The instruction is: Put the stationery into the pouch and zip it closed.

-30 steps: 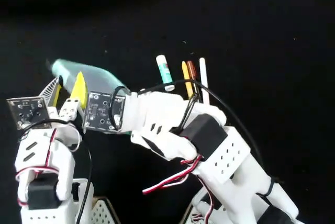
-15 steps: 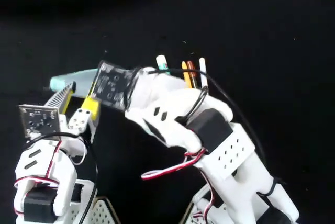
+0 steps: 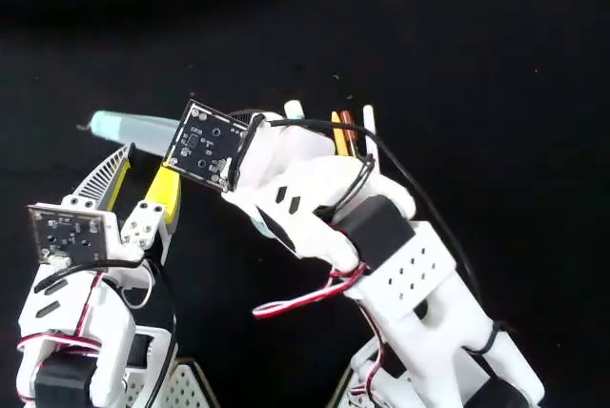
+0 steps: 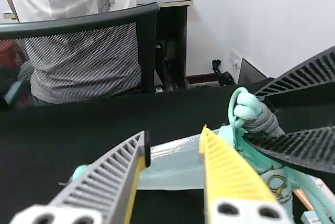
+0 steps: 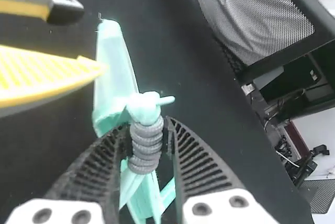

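Your right tool [image 5: 146, 128] pinches the zip pull [image 5: 145, 150] of the green pouch [image 3: 129, 127] at middle left, your left tool [image 4: 172, 136] is wide open beside it, and the pens [image 3: 346, 120] lie outside on the table [image 3: 477, 93], so most is left.

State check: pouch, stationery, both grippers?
Mint-green fabric pouch: gripped at its grey ribbed pull, zip state unclear.
White-capped glue stick: on the black table, outside the pouch.
Yellow, brown and white pens: on the table, outside the pouch.
Left gripper: fingers open, empty.
Right gripper: shut on the pull.

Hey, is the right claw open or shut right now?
Shut. The right claw pinches the grey ribbed pull of the pouch.
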`<act>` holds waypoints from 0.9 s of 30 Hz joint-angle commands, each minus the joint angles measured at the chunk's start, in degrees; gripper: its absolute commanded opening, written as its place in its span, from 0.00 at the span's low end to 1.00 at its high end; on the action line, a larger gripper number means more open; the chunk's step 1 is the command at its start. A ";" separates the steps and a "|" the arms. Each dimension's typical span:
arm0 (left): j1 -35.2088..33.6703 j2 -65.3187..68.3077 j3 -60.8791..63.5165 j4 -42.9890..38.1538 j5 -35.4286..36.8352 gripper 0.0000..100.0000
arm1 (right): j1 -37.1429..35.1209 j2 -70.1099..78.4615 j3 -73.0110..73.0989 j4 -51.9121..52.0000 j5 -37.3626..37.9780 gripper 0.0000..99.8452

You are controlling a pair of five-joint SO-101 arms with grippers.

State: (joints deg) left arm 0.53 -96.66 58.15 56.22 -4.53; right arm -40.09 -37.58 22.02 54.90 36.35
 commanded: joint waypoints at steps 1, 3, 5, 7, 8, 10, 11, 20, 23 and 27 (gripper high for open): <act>0.57 0.18 -5.41 1.58 -2.90 0.18 | 0.53 -0.31 0.22 -1.49 -0.35 0.01; 0.66 1.85 -8.13 3.96 -4.66 0.18 | 0.53 -0.48 0.22 -1.32 -0.35 0.01; 0.66 6.24 -10.77 6.15 -5.63 0.18 | 0.62 -0.66 0.31 -1.23 -0.53 0.01; 0.66 13.01 -13.14 8.00 -5.89 0.18 | 0.62 -0.66 0.31 -1.23 -0.62 0.01; 0.66 16.62 -14.55 8.88 -5.71 0.18 | 0.62 -0.66 0.31 -1.23 -0.62 0.01; 0.75 22.15 -17.89 10.90 -5.54 0.18 | 0.62 -0.66 0.31 -1.14 -0.62 0.01; 0.75 23.65 -19.91 12.31 -5.54 0.18 | 0.62 -0.66 0.31 -1.14 -0.62 0.01; 0.75 21.89 -25.45 16.88 1.23 0.22 | 0.62 -0.48 0.31 -1.14 -0.35 0.01; 0.84 22.15 -25.45 16.79 0.97 0.23 | 0.62 -0.48 0.31 -1.14 -0.35 0.01; 4.79 24.26 -23.34 15.21 -1.85 0.19 | 0.62 -0.57 0.31 -1.14 -0.35 0.01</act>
State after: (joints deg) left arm 2.29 -74.07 34.95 72.84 -4.18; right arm -40.18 -37.67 22.55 54.64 36.35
